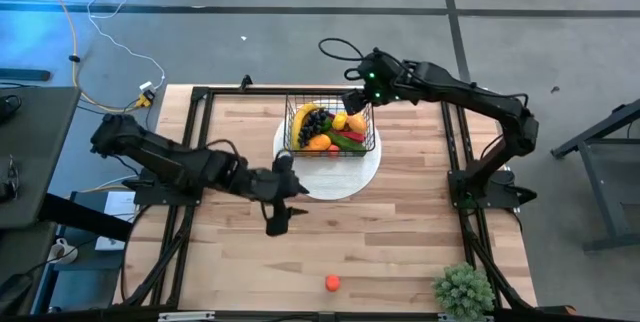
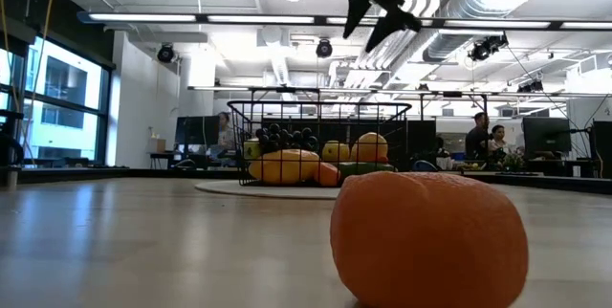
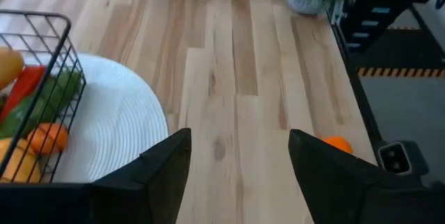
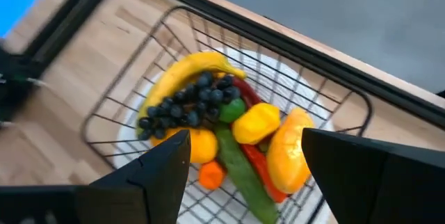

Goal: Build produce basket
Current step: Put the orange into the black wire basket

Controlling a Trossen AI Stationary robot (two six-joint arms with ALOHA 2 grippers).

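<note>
Hovering partly open, the left end effector (image 1: pixel 279 219) faces the small orange fruit (image 1: pixel 332 283) lying outside the black wire-mesh basket (image 1: pixel 331 127), probably to fetch it; the right end effector (image 1: pixel 356 100), also open and empty, hangs above the basket.

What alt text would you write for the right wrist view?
A black wire basket on a white disc holds a banana, grapes, cucumber and orange fruit, seen between the right end effector's open fingers.

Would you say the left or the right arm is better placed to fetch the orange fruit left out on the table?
Probably left: its open claw hovers nearer the orange fruit, while the right claw hangs over the basket.
</note>
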